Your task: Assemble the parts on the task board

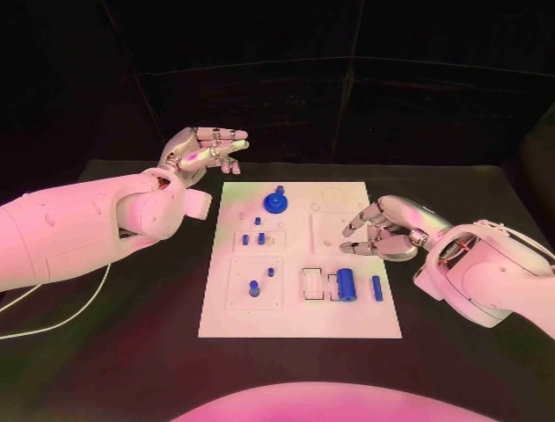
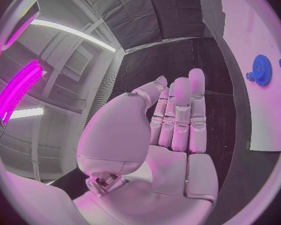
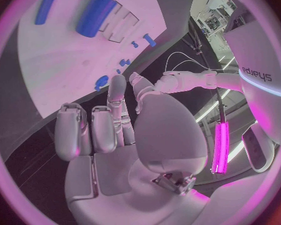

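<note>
Head view: the task board (image 1: 300, 325) lies mid-table between the hands. The left hand (image 1: 205, 151) hovers off its far-left corner, empty, fingers loosely curled; the right hand (image 1: 385, 229) hangs over the right edge, fingers curled in on nothing.

Left wrist view: the blue gear (image 2: 262, 70) stands on the board, well apart from the outstretched fingers (image 2: 181, 112).

Right wrist view: the blue cylinder (image 3: 95, 14) lies on the board beyond the curled fingers (image 3: 93, 130).

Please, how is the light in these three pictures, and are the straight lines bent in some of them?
Head view: pink light falls on both arms and the task board, and the room behind is dark. Left wrist view: fisheye, the board's edge curves beside the left hand; a magenta lamp glows. Right wrist view: the same bending behind the right hand.
</note>
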`<move>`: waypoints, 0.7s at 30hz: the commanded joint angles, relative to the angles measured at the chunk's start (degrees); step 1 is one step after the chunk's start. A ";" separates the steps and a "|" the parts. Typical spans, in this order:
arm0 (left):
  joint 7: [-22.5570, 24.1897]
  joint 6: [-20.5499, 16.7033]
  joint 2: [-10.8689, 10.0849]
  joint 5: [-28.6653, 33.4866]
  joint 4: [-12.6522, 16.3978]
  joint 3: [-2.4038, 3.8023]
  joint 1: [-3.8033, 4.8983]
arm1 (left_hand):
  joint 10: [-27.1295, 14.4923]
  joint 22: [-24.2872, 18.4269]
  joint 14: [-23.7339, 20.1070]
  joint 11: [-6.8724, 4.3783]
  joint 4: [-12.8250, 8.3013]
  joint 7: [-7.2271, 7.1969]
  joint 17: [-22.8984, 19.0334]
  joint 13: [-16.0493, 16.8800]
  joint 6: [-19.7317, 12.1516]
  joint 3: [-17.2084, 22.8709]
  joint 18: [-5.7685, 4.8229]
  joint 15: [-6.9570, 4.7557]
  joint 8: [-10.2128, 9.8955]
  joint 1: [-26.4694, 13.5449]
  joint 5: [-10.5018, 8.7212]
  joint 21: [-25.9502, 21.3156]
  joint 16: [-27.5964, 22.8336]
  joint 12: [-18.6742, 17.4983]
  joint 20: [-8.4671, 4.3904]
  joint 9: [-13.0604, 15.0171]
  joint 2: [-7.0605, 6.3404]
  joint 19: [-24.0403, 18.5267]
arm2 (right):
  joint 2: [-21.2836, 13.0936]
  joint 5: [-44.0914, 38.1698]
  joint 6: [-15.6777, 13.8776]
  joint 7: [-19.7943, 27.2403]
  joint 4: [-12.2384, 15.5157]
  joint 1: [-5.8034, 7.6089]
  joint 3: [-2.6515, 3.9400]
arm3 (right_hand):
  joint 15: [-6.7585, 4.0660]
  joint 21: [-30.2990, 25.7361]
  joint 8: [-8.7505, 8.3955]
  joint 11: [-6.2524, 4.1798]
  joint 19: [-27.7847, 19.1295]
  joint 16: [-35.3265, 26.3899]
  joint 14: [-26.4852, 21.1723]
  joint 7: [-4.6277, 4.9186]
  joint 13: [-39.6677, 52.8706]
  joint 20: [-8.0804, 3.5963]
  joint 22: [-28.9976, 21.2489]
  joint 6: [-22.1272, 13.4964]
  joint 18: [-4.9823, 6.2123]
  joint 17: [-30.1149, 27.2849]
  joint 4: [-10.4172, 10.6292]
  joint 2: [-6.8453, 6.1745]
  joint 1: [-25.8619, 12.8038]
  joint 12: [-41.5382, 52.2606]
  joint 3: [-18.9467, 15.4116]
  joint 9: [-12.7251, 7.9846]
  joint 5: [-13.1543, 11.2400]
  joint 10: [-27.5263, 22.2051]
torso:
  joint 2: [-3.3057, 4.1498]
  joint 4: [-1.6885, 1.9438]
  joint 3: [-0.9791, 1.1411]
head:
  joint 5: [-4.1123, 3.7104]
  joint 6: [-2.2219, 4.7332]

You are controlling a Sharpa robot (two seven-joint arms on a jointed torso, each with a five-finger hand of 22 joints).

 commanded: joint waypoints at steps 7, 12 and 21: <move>0.38 0.71 -0.07 0.13 -0.03 0.01 -0.01 | -0.32 -0.07 -0.25 0.01 0.00 0.33 -0.07 0.05 -0.22 -0.26 0.79 0.02 0.27 0.25 0.29 -0.23 -0.12 0.16 0.00 -0.08 0.30 0.04 | -2.19 -0.87 4.48 -17.11 2.12 -1.64 -0.30 | -0.20 1.86 4.73 -0.03 1.62 2.67 2.80 -0.57 24.75 -0.13 6.24 -1.27 -1.61 4.83 6.58 1.98 -2.32 21.87 -8.42 3.88 -1.39 -0.21 | -0.12 -0.09 -0.04 | -2.33 -0.36; 0.37 0.83 0.07 0.13 -0.08 0.00 -0.08 | -0.32 -0.07 -0.25 0.01 0.00 0.33 -0.07 0.05 -0.22 -0.26 0.79 0.02 0.27 0.25 0.29 -0.23 -0.12 0.16 0.00 -0.08 0.30 0.04 | -1.46 -2.35 6.76 -20.82 2.24 -2.94 -0.48 | -0.13 2.25 6.59 0.04 1.96 3.20 2.91 -0.53 27.86 -0.04 6.90 -2.67 -1.76 5.92 8.55 2.28 -2.06 23.95 -11.54 5.88 -2.31 -0.29 | -0.09 0.04 0.00 | -2.50 -0.42; 0.33 0.86 0.05 0.13 -0.15 -0.01 -0.16 | -0.32 -0.09 -0.26 0.01 0.04 0.33 -0.08 0.05 -0.20 -0.32 0.79 0.02 0.29 0.20 0.29 -0.25 -0.11 0.21 0.00 -0.07 0.32 0.05 | 0.68 -3.62 7.89 -22.37 1.87 -4.32 -0.87 | -0.05 2.40 8.00 0.11 2.06 3.48 2.97 -0.50 29.64 0.06 7.17 -3.76 -1.81 6.50 8.76 2.97 -3.97 24.93 -14.06 7.43 -2.60 -0.18 | -0.07 -0.04 -0.03 | -2.38 -0.56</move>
